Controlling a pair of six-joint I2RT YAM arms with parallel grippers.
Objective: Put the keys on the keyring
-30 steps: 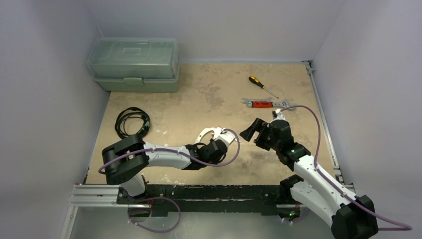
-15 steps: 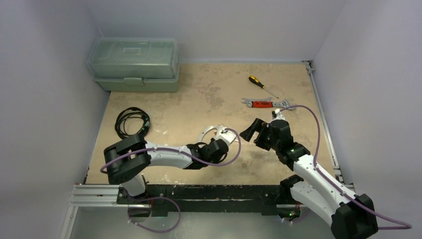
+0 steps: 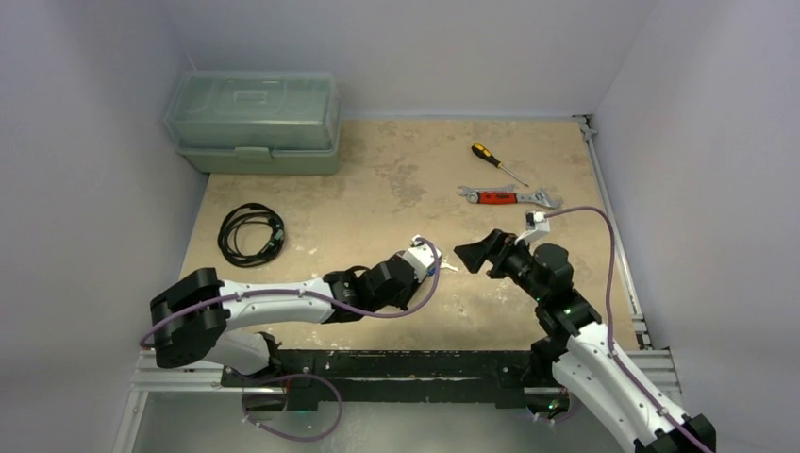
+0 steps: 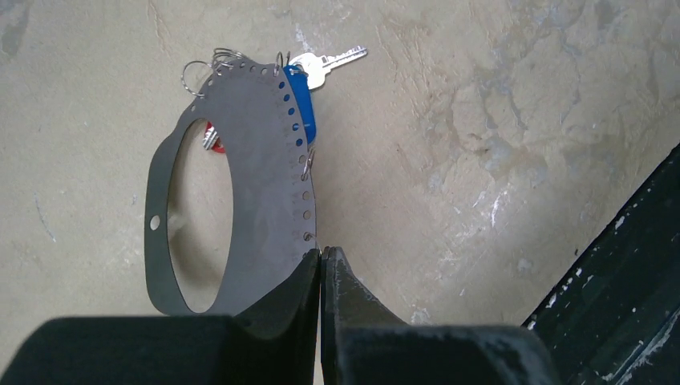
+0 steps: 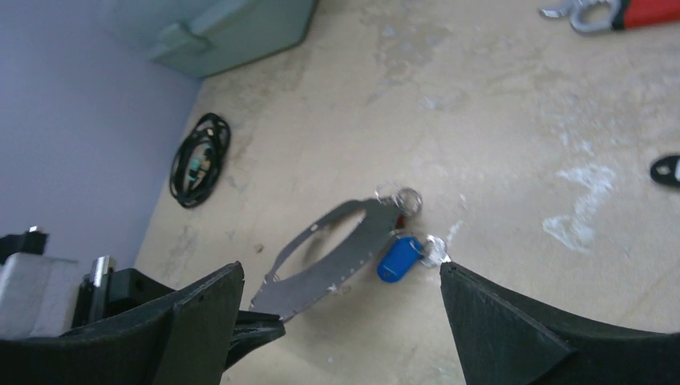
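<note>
While the left hand (image 4: pixel 321 258) stands clamped, fingers together, on the near end of the keyring (image 4: pixel 265 160), the ring's far end carries a blue-tagged key (image 4: pixel 302 103) and a red tag (image 4: pixel 212 138), low over the worktop (image 4: pixel 481 120). The right hand (image 5: pixel 342 277) faces the ring, fingers wide apart and empty. A black tag (image 5: pixel 665 170) lies well apart. Recommendation: hold the ring steady and grip the black tag by its body, leaving its loop free for threading.
</note>
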